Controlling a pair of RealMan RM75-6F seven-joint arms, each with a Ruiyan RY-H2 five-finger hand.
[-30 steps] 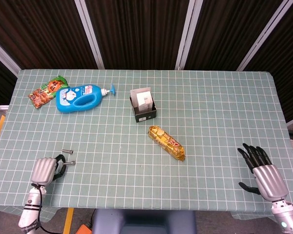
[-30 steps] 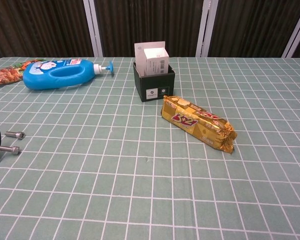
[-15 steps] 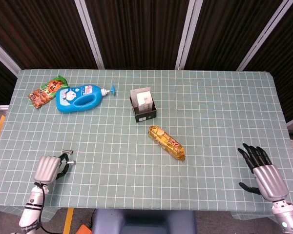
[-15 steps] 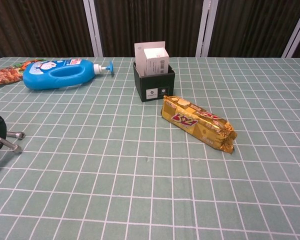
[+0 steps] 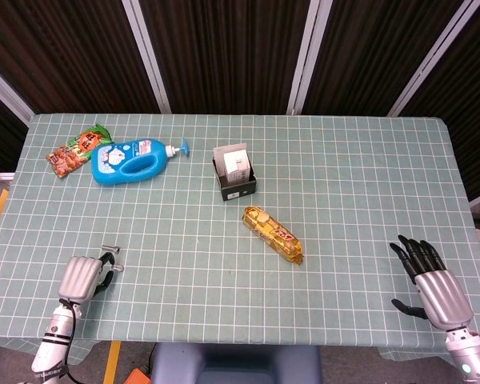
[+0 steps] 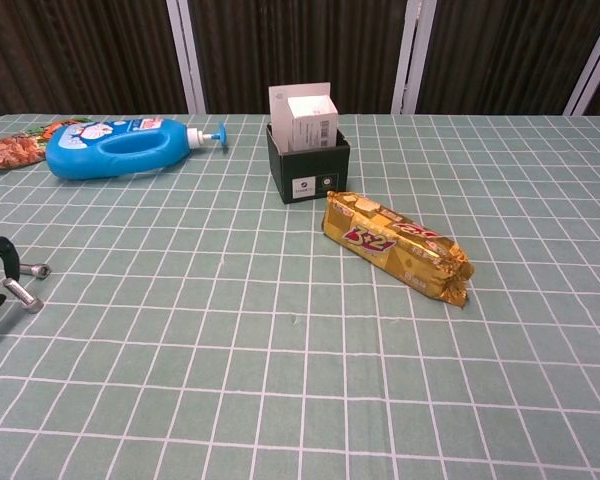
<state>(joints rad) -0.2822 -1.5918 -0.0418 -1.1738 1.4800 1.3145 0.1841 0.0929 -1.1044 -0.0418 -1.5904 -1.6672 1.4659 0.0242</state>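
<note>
Left robot hand (image 5: 82, 277): lying at the near left corner of the table (image 5: 360, 184), its fingers curled by one of two small metal bolts; it appears to be letting go of it, though the head view is too small to make this certain.
First bolt (image 6: 22, 295): now pointing end-on toward the chest camera, having been lying crosswise a second ago; judged as lying on the table, turned as the fingers let it go.
Second bolt (image 6: 38, 269): lying on the table just behind the first one, unmoved.
Right robot hand (image 5: 432, 282): resting open at the near right corner, fingers spread, holding nothing, unchanged.
Other items: blue pump bottle (image 5: 136, 159) and snack packet (image 5: 74, 150) lying far left; black box (image 5: 236, 180) with white cards standing mid-table; gold biscuit pack (image 5: 274, 234) lying near it.
View difference: head view is showing both hands whole; chest view is showing only dark fingertips (image 6: 2, 257) of the left, none of the right, yet is resolving the bolts clearly.
</note>
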